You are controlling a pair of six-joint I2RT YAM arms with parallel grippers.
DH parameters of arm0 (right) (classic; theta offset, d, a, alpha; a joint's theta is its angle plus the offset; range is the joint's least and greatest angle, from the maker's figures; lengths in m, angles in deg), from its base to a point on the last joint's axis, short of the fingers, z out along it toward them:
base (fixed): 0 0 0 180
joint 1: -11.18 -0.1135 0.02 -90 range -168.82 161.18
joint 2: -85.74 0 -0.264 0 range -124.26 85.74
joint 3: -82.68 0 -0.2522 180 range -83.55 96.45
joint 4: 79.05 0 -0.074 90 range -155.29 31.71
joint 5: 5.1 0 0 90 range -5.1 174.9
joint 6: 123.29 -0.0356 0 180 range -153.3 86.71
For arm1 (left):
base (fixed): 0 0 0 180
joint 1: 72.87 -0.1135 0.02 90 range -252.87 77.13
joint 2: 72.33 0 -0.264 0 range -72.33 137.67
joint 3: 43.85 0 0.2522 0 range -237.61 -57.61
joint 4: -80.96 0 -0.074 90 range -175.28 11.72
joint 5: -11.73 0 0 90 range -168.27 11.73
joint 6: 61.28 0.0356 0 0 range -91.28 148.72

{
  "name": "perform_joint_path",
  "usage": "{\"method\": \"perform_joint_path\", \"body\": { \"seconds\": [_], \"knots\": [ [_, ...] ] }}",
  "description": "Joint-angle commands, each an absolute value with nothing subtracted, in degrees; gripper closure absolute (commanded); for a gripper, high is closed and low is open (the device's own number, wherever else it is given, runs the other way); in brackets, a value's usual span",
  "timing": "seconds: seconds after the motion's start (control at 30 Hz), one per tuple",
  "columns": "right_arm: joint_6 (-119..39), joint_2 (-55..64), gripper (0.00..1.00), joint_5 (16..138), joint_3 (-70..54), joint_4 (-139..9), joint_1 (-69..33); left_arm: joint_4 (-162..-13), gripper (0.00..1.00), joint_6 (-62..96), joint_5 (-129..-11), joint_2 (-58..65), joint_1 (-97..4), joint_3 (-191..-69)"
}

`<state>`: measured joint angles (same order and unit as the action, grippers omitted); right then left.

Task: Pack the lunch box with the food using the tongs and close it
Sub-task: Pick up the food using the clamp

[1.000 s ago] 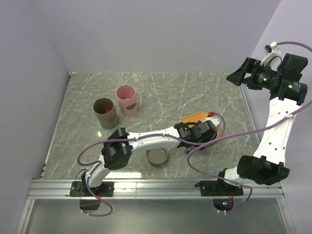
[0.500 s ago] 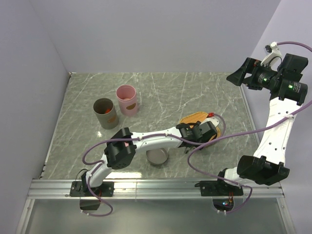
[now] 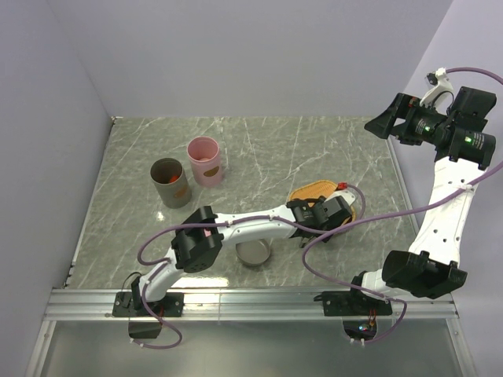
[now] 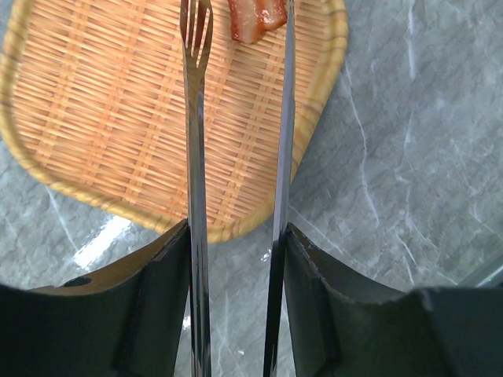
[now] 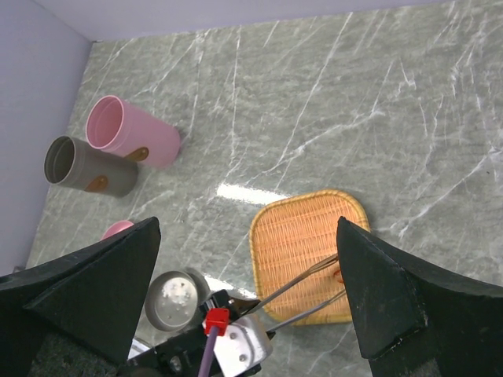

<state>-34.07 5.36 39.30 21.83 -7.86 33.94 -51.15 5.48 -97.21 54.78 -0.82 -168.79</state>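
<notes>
My left gripper (image 4: 236, 236) is shut on the tongs (image 4: 195, 157), whose two silver arms run out between its black fingers over the woven orange tray (image 4: 102, 118). A red strip of food (image 4: 255, 20) lies on the tray between the tong arms, close to the right one, and is not pinched. From the right wrist view the tongs (image 5: 294, 284) reach to the tray's right side (image 5: 299, 236). The round silver lunch box (image 3: 253, 253) stands open beside the left forearm. My right gripper (image 3: 376, 126) hangs high at the back right, open and holding nothing.
A pink cup (image 3: 205, 161) and a grey-brown cup (image 3: 170, 182) stand at the back left. A small pink piece (image 5: 118, 229) shows partly behind the left finger in the right wrist view. Purple cables loop round both arms. Walls close the left, back and right sides.
The left arm's elbow has shifted a little to the right and its wrist has crept slightly along the tray. The right arm has not moved.
</notes>
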Motion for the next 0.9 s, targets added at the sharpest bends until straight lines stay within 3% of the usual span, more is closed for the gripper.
{"method": "perform_joint_path", "body": {
  "seconds": [0.0, 0.37, 0.87],
  "knots": [
    [-33.8, 6.6, 0.00, 38.5, 22.0, -9.1, 34.5, -51.7, 0.48, 5.6, -96.2, 55.5, -0.3, -172.0],
    [-33.8, 6.4, 0.00, 38.7, 21.8, -9.1, 34.5, -51.4, 0.49, 5.6, -96.5, 57.0, 0.0, -171.9],
    [-33.8, 6.9, 0.00, 38.8, 21.1, -9.1, 34.5, -52.6, 0.60, 6.8, -98.0, 51.1, -0.9, -166.8]
  ]
}}
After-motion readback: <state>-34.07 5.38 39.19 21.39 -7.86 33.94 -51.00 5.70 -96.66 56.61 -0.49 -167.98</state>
